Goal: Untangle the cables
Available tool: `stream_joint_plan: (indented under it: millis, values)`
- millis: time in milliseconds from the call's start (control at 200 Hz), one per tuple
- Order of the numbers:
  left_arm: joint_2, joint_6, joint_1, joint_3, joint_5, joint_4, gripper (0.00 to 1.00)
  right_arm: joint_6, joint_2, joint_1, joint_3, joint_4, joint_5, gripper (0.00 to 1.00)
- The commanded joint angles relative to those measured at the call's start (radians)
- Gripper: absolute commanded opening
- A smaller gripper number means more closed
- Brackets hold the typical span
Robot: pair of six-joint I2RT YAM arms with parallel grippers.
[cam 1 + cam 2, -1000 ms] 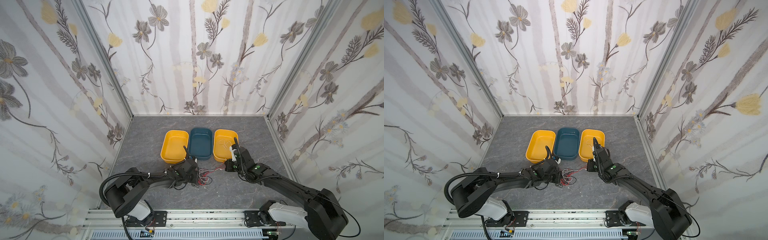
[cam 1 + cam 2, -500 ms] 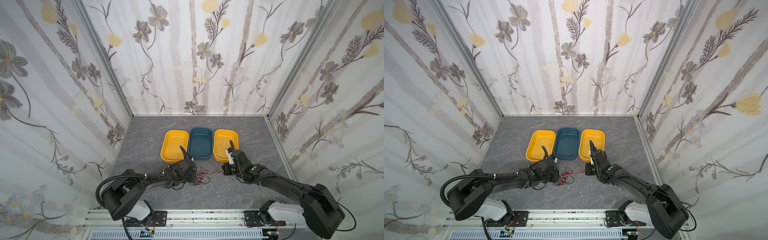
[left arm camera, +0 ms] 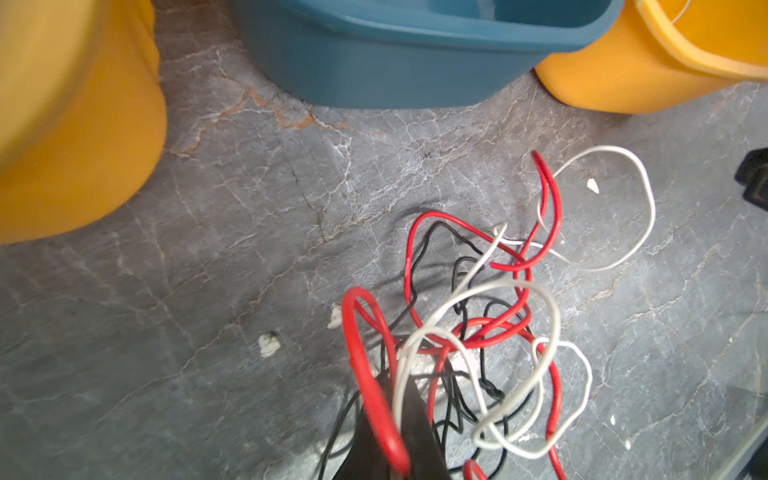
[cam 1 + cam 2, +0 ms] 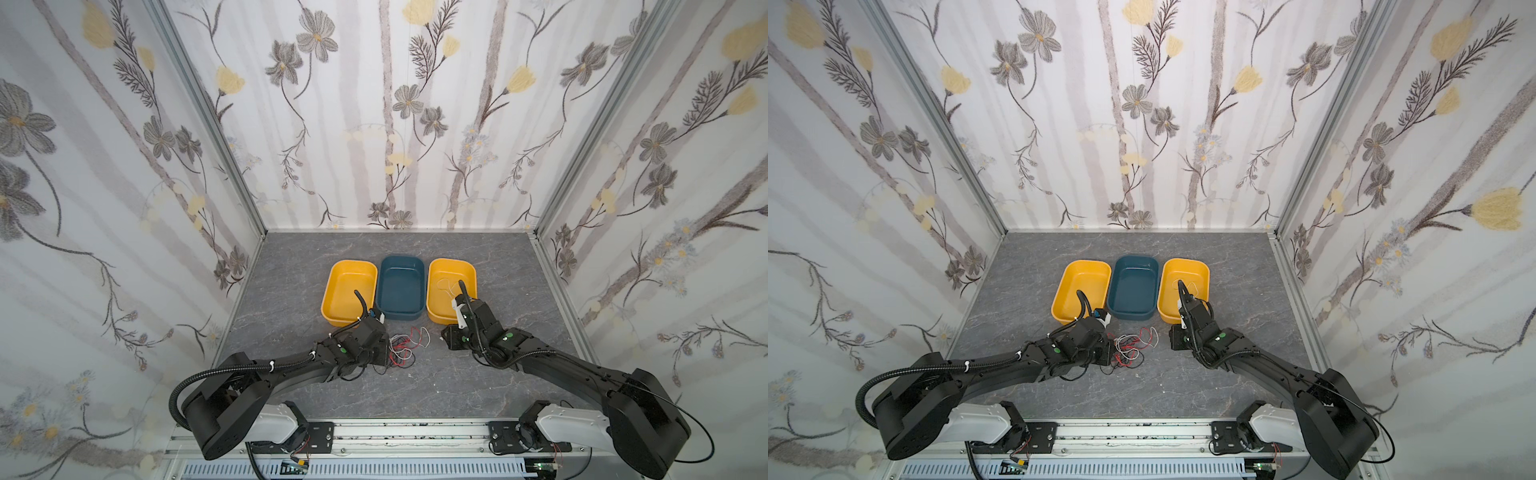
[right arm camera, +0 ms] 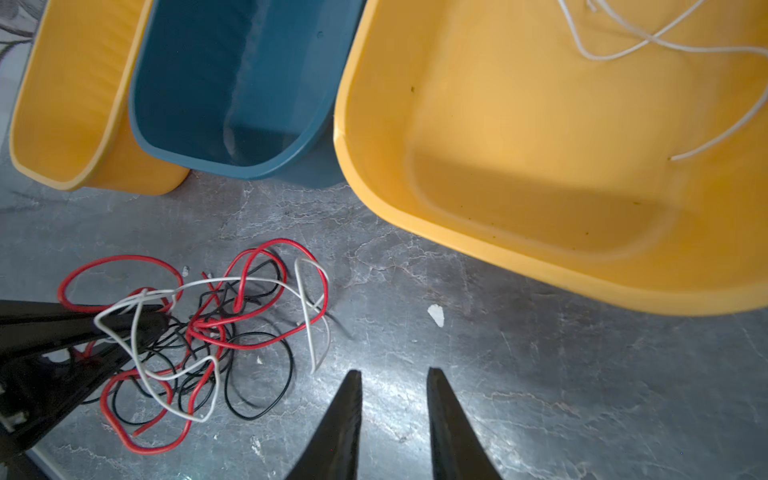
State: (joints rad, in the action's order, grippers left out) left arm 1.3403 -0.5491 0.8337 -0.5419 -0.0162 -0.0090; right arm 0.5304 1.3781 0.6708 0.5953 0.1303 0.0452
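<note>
Your left gripper [image 3: 392, 419] is pinched tight on the cables [image 4: 401, 349], down low over the table [image 4: 415, 386]. In the left wrist view a red loop and a white strand run right between its pressed-together fingers. That bundle is a knot of red, black and white loops. It lies on the table just in front of the blue tub [image 4: 401, 258] and between your two arms in both top views. A few black and red loops spill out flat on the table on the near side of the knot.

Over to your right gripper [image 5: 395, 372]: it sits to the right of the pile, apart from it. Its fingers are parted by a narrow gap and grip nothing, with bare table beneath. It hangs just in front of the right yellow tub [image 4: 451, 261]. Look inside that tub: one white cable [image 5: 648, 41] lies loose on its floor, well apart from the knot. The three tubs stand in a row behind the cables: left yellow tub [image 4: 351, 262], blue, right yellow.
</note>
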Motion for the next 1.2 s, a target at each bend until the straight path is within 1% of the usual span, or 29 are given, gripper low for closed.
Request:
stream_joint_plan:
  millis: [0, 40, 55, 85, 300, 495, 685, 760, 964, 974, 1034, 1194]
  values:
    - [0.005, 0.004, -0.001, 0.003, 0.001, 0.01, 0.08, 0.013, 0.024, 0.014, 0.002, -0.12, 0.073, 0.3]
    - [0.005, 0.003, -0.001, 0.004, 0.001, 0.012, 0.08, 0.018, 0.042, 0.022, 0.008, -0.137, 0.085, 0.31]
    - [0.004, 0.003, -0.002, 0.005, 0.001, 0.013, 0.08, 0.022, 0.052, 0.025, 0.01, -0.143, 0.086, 0.34]
    - [0.006, 0.002, -0.001, 0.005, -0.001, 0.016, 0.08, 0.027, 0.068, 0.028, 0.012, -0.157, 0.089, 0.35]
    - [0.017, -0.005, -0.001, 0.011, -0.007, 0.03, 0.08, 0.044, 0.186, 0.045, 0.039, -0.223, 0.112, 0.36]
    - [0.026, -0.006, -0.002, 0.011, -0.01, 0.039, 0.08, 0.049, 0.268, 0.065, 0.067, -0.227, 0.106, 0.34]
    - [0.023, -0.006, -0.001, 0.015, -0.008, 0.038, 0.08, 0.052, 0.226, 0.067, 0.06, -0.162, 0.034, 0.34]
    - [0.027, -0.005, -0.001, 0.016, -0.007, 0.041, 0.08, 0.049, 0.157, 0.066, 0.059, -0.143, 0.038, 0.34]
    - [0.038, -0.005, -0.001, 0.011, -0.013, 0.05, 0.08, 0.054, 0.059, 0.066, 0.065, -0.113, 0.051, 0.35]
    - [0.039, -0.005, 0.0, 0.011, -0.013, 0.05, 0.08, 0.054, 0.056, 0.066, 0.064, -0.116, 0.052, 0.37]
    - [0.039, -0.005, -0.001, 0.011, -0.014, 0.052, 0.08, 0.055, 0.061, 0.066, 0.065, -0.13, 0.067, 0.38]
    - [0.04, -0.007, -0.002, 0.011, -0.016, 0.055, 0.08, 0.066, 0.156, 0.085, 0.072, -0.157, 0.089, 0.38]
